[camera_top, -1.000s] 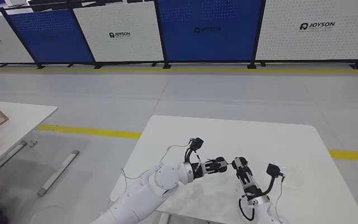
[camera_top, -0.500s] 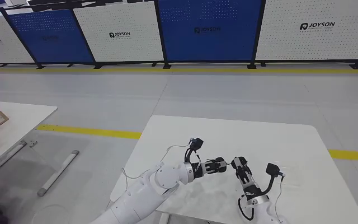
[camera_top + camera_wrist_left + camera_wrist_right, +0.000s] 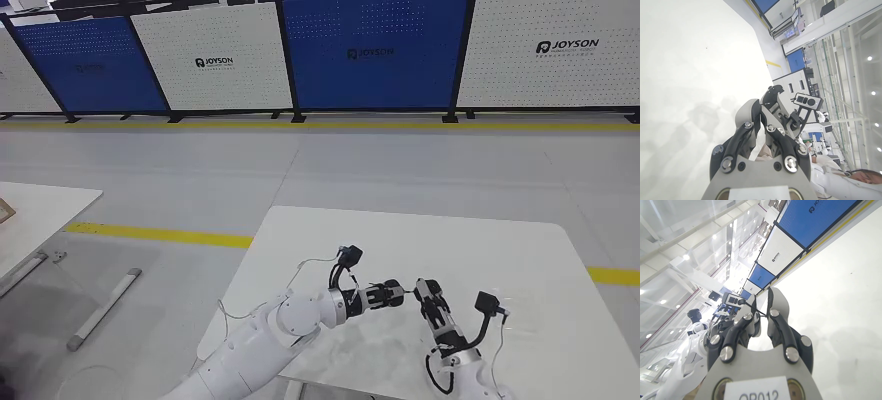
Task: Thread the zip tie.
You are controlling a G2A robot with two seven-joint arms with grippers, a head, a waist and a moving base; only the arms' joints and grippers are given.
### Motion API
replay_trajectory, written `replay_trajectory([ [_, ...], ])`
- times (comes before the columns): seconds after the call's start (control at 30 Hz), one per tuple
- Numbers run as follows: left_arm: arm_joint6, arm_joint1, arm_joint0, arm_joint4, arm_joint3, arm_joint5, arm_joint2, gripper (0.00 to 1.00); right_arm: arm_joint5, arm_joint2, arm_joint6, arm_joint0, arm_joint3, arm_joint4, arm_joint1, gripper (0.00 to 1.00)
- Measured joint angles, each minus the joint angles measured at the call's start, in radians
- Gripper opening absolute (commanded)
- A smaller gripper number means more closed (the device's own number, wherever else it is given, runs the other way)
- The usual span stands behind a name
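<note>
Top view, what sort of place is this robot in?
Probably a factory hall or robot test floor: blue and white perforated partition panels, a yellow line on the grey floor, a high ceiling with round lamps.

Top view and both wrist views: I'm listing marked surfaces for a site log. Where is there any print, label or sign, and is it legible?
White panel: dark logo with a word, legible.
Blue panel: a smaller mark of the same kind, barely legible.
Label on the right gripper: letters and digits, cut off at the frame's edge.
Sticker on the left gripper: blank where it shows.
</note>
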Motion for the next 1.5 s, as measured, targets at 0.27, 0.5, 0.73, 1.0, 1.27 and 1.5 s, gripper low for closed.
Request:
replay_trajectory([
  [0.27,0.007,-0.003,-0.001,-0.005,0.006,0.015,0.001,0.0,-0.012,0.005,-0.002,-0.004,0.008,-0.006,0.0,0.15],
  [0.5,0.015,-0.004,0.001,-0.008,0.006,0.019,-0.003,0.0,-0.018,0.007,-0.003,-0.004,0.011,-0.009,-0.002,0.18],
  [0.73,0.014,-0.005,0.003,-0.011,0.005,0.023,-0.007,0.0,-0.024,0.009,0.0,-0.006,0.012,-0.01,-0.002,0.16],
  [1.0,0.017,-0.006,0.004,-0.023,0.012,0.028,-0.013,0.0,-0.039,0.011,0.012,-0.009,0.009,-0.009,-0.002,0.18],
  [1.27,0.018,-0.009,0.0,-0.032,0.02,0.032,-0.013,0.0,-0.038,0.014,0.021,-0.01,0.005,-0.012,-0.002,0.18],
  [1.5,0.028,-0.01,0.002,-0.003,0.009,0.031,-0.008,0.0,-0.036,0.017,0.021,-0.01,0.005,-0.012,-0.003,0.25],
])
